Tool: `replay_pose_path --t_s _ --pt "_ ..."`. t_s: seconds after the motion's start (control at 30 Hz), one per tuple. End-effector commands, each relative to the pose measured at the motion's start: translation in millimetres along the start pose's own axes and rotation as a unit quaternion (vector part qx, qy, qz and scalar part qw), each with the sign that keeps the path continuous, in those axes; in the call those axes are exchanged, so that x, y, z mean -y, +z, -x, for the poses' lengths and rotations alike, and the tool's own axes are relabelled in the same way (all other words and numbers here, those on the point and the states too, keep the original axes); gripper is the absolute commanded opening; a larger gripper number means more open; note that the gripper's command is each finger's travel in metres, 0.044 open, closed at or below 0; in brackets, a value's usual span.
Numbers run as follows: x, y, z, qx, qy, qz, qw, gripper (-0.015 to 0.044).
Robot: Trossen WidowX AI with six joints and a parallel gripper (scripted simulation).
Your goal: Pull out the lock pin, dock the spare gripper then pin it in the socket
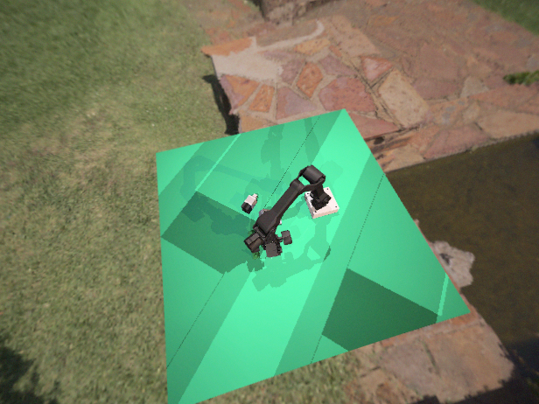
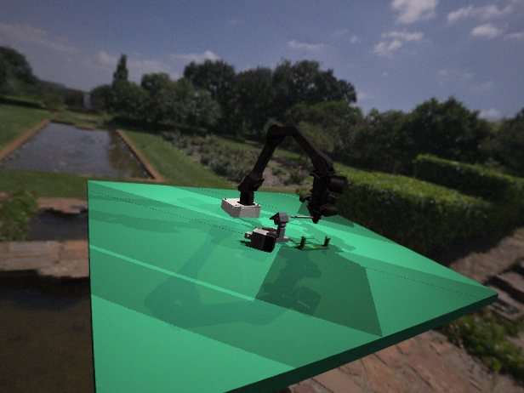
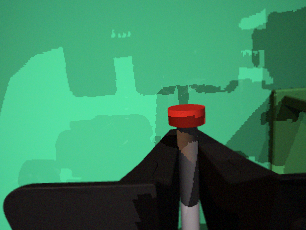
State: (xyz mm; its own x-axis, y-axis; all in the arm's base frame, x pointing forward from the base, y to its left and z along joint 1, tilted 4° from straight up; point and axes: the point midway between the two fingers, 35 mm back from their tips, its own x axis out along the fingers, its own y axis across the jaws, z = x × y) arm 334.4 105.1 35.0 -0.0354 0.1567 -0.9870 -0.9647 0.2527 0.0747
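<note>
My gripper (image 3: 182, 136) (image 2: 316, 218) (image 1: 262, 250) is shut on the lock pin (image 3: 186, 116), a grey shaft with a flat red head. In the exterior view the pin (image 2: 300, 217) sticks out sideways from the fingers, level, above the table and pointing towards the grey mount with its socket (image 2: 281, 220). The pin's tip is close to the mount but I cannot tell if it touches. The spare gripper (image 2: 261, 239) (image 1: 249, 203), black with a light grey end, lies on the table beside the mount. In the top view the arm mostly hides the mount.
The arm's white base (image 1: 324, 206) (image 2: 241, 208) stands behind the mount. A small flat dark green stand with two short black posts (image 2: 314, 244) (image 3: 289, 131) sits on the green table (image 1: 245, 328) under the gripper.
</note>
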Motion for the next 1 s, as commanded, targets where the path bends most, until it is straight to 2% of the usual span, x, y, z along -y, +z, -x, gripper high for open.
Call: replay_pose_path --t_s 0.0,0.27,0.5,0.97 --pt "0.5 2.0 7.9 0.001 -0.002 0.000 1.000 0.0000" --pt "-2.2 3.1 20.7 -0.002 0.004 -0.001 1.000 0.0000" --pt "-2.0 1.8 14.5 -0.003 0.006 -0.001 1.000 0.0000" --pt "32.5 22.6 20.0 -0.003 0.006 0.003 1.000 0.0000"
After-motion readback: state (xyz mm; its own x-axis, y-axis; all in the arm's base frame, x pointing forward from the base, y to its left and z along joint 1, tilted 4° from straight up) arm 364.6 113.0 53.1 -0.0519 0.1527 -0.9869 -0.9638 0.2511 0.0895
